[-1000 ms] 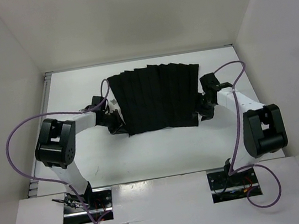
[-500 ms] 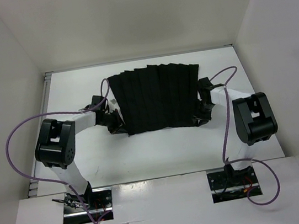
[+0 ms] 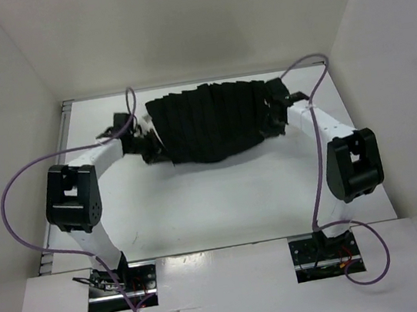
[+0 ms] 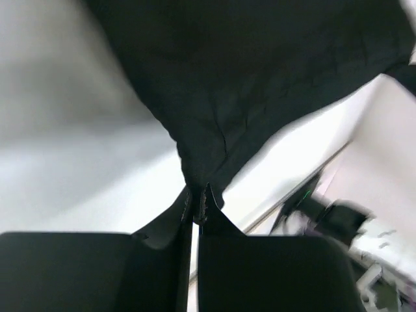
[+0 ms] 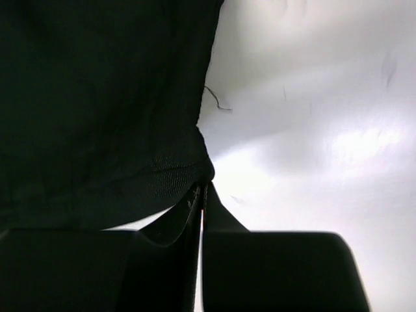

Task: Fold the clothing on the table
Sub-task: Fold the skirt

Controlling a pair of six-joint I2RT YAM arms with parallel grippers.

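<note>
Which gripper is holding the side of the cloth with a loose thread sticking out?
The right gripper: a thin thread curls off the clothing edge just beyond its tips. The left gripper holds a corner that shows none.

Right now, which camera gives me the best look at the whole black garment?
Top external: it shows the black garment edge to edge, with its pleat-like creases. Each wrist view shows only one corner of it, pinched in the shut left gripper or the shut right gripper.
</note>
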